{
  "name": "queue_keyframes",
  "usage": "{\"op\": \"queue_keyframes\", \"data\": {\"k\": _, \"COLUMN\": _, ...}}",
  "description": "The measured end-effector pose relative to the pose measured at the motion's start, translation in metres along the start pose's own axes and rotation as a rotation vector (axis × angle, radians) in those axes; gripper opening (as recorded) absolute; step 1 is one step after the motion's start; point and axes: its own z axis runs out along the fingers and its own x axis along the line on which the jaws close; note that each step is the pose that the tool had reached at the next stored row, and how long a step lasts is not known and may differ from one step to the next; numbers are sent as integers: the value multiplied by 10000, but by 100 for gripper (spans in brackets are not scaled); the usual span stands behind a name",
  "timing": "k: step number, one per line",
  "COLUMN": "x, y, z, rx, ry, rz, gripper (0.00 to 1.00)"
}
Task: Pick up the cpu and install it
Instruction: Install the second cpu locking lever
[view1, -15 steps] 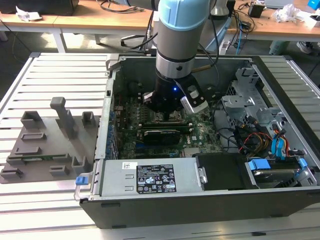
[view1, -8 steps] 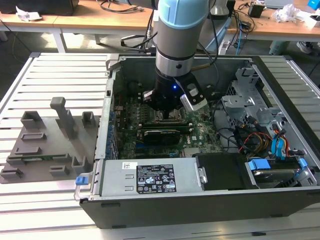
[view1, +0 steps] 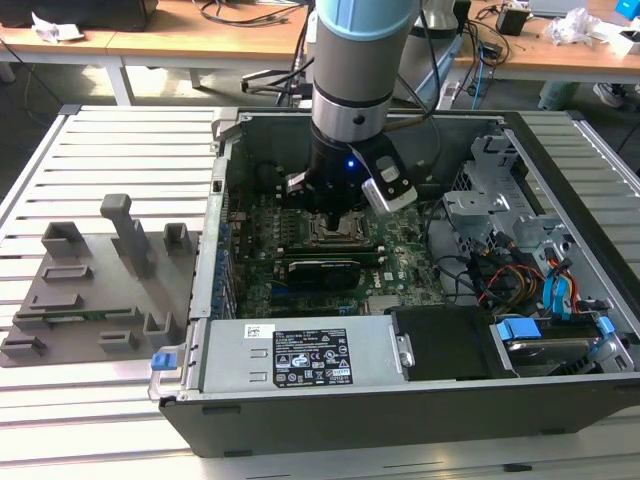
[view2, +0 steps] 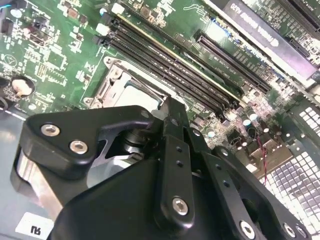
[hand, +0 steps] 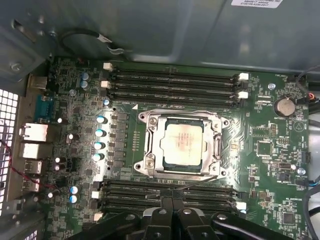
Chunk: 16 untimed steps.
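While seated flat, cpu (hand: 183, 141) squared in socket frame (hand: 150, 162)

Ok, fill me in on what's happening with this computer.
A robot arm's gripper hangs inside the open computer case, directly over the motherboard's socket frame. In the first wrist view the cpu lies flat inside that frame, silver top up, with memory slots on either side. The gripper is not holding it.

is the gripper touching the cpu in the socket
Apart. In the first wrist view the cpu lies flat inside the socket frame with its whole top bare, and the gripper sits off beyond the frame's edge.
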Motion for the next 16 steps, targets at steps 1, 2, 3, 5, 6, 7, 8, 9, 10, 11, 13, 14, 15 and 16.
{"op": "queue_keyframes", "data": {"k": 1, "x": -3, "y": -2, "z": 14, "rx": -1, "ry": 25, "rz": 2, "gripper": 11}}
{"op": "queue_keyframes", "data": {"k": 2, "x": -6, "y": -4, "z": 31, "rx": -3, "ry": 53, "rz": 5, "gripper": 11}}
{"op": "queue_keyframes", "data": {"k": 3, "x": -9, "y": -6, "z": 50, "rx": -6, "ry": 81, "rz": 8, "gripper": 11}}
{"op": "queue_keyframes", "data": {"k": 5, "x": -17, "y": -7, "z": 75, "rx": -35, "ry": 113, "rz": 11, "gripper": 11}}
{"op": "queue_keyframes", "data": {"k": 6, "x": -19, "y": -5, "z": 91, "rx": -85, "ry": 127, "rz": 14, "gripper": 11}}
{"op": "queue_keyframes", "data": {"k": 7, "x": -19, "y": -7, "z": 110, "rx": -92, "ry": 141, "rz": 16, "gripper": 11}}
{"op": "queue_keyframes", "data": {"k": 8, "x": -19, "y": -8, "z": 122, "rx": -92, "ry": 147, "rz": 16, "gripper": 11}}
{"op": "queue_keyframes", "data": {"k": 9, "x": -19, "y": -10, "z": 133, "rx": -93, "ry": 152, "rz": 16, "gripper": 11}}
{"op": "queue_keyframes", "data": {"k": 10, "x": -19, "y": -12, "z": 153, "rx": -93, "ry": 159, "rz": 17, "gripper": 11}}
{"op": "queue_keyframes", "data": {"k": 11, "x": -18, "y": -13, "z": 167, "rx": -95, "ry": 162, "rz": 17, "gripper": 11}}
{"op": "queue_keyframes", "data": {"k": 13, "x": -5, "y": -17, "z": 211, "rx": -94, "ry": 165, "rz": 17, "gripper": 11}}
{"op": "queue_keyframes", "data": {"k": 14, "x": 7, "y": -19, "z": 236, "rx": -93, "ry": 166, "rz": 17, "gripper": 11}}
{"op": "queue_keyframes", "data": {"k": 15, "x": 15, "y": -21, "z": 255, "rx": -94, "ry": 166, "rz": 17, "gripper": 11}}
{"op": "queue_keyframes", "data": {"k": 16, "x": 29, "y": -23, "z": 284, "rx": -94, "ry": 165, "rz": 17, "gripper": 11}}
